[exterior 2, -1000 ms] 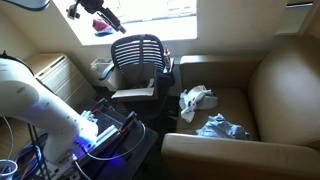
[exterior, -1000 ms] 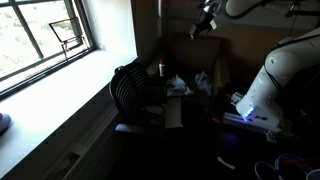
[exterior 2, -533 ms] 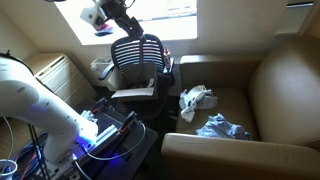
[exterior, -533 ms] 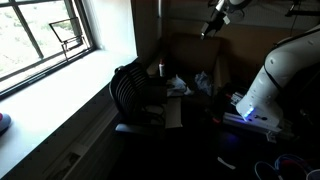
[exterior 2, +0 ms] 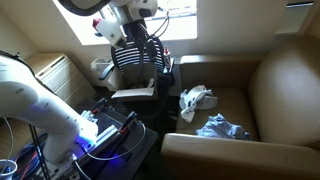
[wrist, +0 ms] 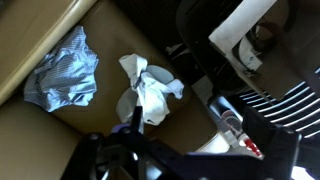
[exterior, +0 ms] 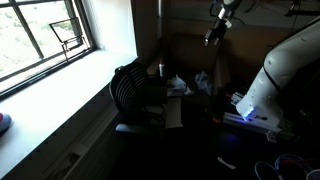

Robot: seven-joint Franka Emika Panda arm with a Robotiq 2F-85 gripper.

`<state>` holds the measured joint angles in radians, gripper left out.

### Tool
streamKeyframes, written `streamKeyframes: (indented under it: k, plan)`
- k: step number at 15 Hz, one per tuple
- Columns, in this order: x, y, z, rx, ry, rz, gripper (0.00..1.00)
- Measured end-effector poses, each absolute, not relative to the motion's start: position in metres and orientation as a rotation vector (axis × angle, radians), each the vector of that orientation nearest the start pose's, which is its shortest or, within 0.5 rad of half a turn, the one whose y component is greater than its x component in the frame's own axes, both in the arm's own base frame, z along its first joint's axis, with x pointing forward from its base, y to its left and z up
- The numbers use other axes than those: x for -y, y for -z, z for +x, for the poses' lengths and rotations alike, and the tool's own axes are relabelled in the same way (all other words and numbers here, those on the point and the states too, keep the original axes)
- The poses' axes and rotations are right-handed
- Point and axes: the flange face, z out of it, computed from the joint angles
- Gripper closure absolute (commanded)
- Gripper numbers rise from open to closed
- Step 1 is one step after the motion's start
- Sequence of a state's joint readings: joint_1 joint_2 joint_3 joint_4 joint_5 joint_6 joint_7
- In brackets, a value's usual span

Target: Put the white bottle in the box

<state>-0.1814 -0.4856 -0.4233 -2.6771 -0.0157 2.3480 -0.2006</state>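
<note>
Fingers [wrist: 102, 160] spread, holding nothing; I see my gripper [exterior: 209, 40] hanging high, well apart from the white bottle [exterior: 160, 70] beside the black chair [exterior: 130, 88].

Observing crumpled white cloth [exterior 2: 195, 99] lying on seat of tan padded sofa [exterior 2: 286, 82]; recording rumpled blue-and-white cloth [exterior 2: 222, 127] lying near it, apart.
</note>
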Motion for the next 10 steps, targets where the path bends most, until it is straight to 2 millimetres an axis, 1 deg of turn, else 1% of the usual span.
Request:
streamKeyframes:
  k: [1,3,5,6,7,8,10]
  plan:
    - [0.223,-0.394,0.326,-0.457,0.266,-2.938,0.00]
    - [0.246,-0.412,0.333,-0.304,0.296,-2.900,0.00]
    - [0.262,-0.425,0.354,-0.169,0.313,-2.844,0.00]
    - [0.265,-0.427,0.370,-0.109,0.294,-2.819,0.00]
    - [0.264,-0.428,0.387,-0.056,0.261,-2.797,0.00]
    - [0.258,-0.425,0.405,-0.012,0.216,-2.778,0.00]
    - [0.236,-0.409,0.441,0.060,0.092,-2.791,0.00]
